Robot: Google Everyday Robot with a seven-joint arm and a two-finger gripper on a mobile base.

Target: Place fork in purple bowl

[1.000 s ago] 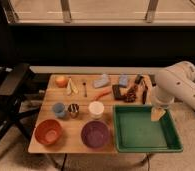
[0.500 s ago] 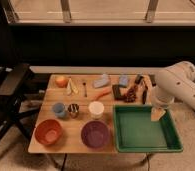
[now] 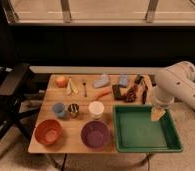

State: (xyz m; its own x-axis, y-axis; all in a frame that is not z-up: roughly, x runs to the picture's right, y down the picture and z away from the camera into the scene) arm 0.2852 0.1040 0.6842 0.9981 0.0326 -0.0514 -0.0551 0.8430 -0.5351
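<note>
My arm (image 3: 178, 85) is built of smooth, rounded shells in off-white, thick and tube-like, and it looks creamy in the warm light. A fat, bulging elbow section joins a long sloping segment to a shorter, stubbier one, whose underside is in grey shadow. Below that stubby segment the casing narrows into my gripper (image 3: 157, 114), a small pale tan piece over the right part of the green tray (image 3: 138, 131).

I list one wooden table (image 3: 71, 143) carrying fork (image 3: 84, 89), purple bowl (image 3: 95, 134), orange-red bowl (image 3: 48, 132), white cup (image 3: 96, 109) and green tray (image 3: 141, 148), gripper (image 3: 157, 115) above the tray.
</note>
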